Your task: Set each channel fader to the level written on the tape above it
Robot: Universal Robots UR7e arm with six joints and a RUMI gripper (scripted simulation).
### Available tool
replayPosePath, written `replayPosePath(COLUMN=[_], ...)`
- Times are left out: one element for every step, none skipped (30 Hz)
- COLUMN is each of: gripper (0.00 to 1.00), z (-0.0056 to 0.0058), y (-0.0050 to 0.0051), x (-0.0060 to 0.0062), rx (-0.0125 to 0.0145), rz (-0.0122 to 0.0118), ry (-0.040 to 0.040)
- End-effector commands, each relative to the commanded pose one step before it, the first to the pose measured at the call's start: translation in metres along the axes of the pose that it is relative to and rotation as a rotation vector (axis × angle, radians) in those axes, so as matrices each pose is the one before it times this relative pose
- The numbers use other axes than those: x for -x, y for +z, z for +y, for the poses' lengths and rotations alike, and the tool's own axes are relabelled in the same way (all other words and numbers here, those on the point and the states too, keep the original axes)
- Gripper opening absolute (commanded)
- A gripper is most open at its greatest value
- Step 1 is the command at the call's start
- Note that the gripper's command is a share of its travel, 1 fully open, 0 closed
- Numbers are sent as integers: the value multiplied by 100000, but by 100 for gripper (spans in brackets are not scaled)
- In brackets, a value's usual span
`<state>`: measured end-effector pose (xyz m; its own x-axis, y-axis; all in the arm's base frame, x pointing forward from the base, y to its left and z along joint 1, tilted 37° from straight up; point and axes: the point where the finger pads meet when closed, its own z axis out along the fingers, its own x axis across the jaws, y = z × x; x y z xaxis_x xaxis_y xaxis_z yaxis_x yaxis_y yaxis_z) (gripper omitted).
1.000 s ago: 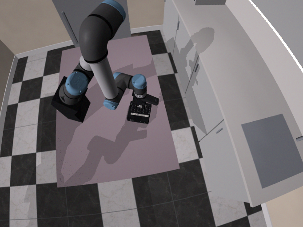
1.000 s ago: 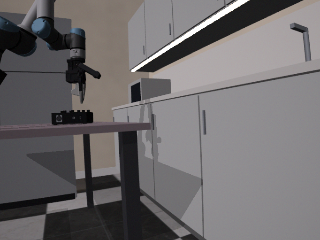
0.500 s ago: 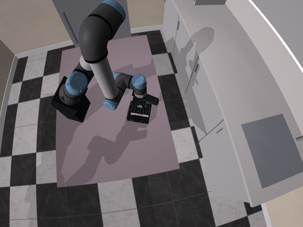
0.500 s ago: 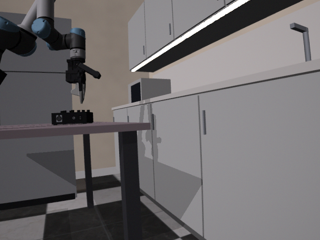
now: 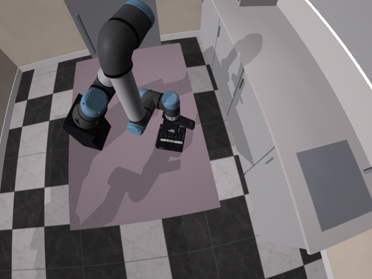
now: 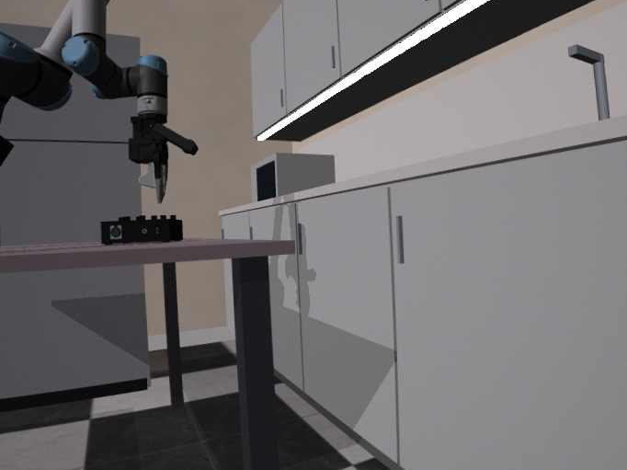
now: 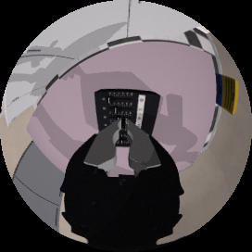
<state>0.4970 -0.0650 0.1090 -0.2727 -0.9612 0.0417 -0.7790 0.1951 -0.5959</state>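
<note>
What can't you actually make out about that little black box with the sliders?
- Tape numbers: too small and blurred in the wrist view.
- Lighting desk fader positions: tiny in the top view, partly under the shut gripper.
- Exterior view: only the desk's side; its top face is hidden.

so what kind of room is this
Most likely a kitchen: a long pale countertop over grey cabinet doors, a squared grey tap, and a boxy grey microwave on the counter.
</note>
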Motion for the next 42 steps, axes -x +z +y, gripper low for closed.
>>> replayPosePath(gripper=[0,0,0,0,0,0,0,0,0,0,0,0,0,0,0,0,0,0,0,0,0,0,0,0,0,0,0,0,0,0,0,0,0,0,0,0,0,0,0,0,0,0], z=[-41,-1,-1,-1,-1,-1,-1,-2,-2,0,0,-2,-2,-2,-1,-1,-3,-2,-2,-2,-2,-1,-2,-2,-2,-2,0,0,-2,-1,-1,-2,-2,-2,-1,-1,-1,-1,-1,-1,-1,0], y=[104,41,45,49,52,56,59,62,65,0,0,67,70,72,73,75,76,77,77,77,77,76,75,74,72,70,0,0,68,66,63,60,56,53,49,46,42,38,34,30,26,22], x=[-1,-2,-2,-2,-3,-3,-3,-3,-3,0,0,-3,-3,-3,-4,-4,-4,-4,-4,-4,-4,-4,-4,-4,-4,-3,0,0,-3,-3,-3,-3,-3,-3,-2,-2,-2,-2,-2,-1,-1,-1], rx=[-115,-2,-2,-2,-2,-2,-2,0,0,0,0,0,0,0,0,0,0,0,0,0,0,0,0,0,0,0,0,0,0,0,0,0,0,0,0,0,0,0,0,0,0,0], rz=[-10,-3,-4,-4,-4,-4,-3,0,0,0,0,0,0,0,0,0,0,0,0,0,0,0,0,0,0,0,0,0,0,0,0,0,0,0,0,0,0,0,0,0,0,0], ry=[-31,-4,-5,-5,-5,-6,-4,0,0,0,0,0,0,0,0,0,0,0,0,0,0,0,0,0,0,0,0,0,0,0,0,0,0,0,0,0,0,0,0,0,0,0])
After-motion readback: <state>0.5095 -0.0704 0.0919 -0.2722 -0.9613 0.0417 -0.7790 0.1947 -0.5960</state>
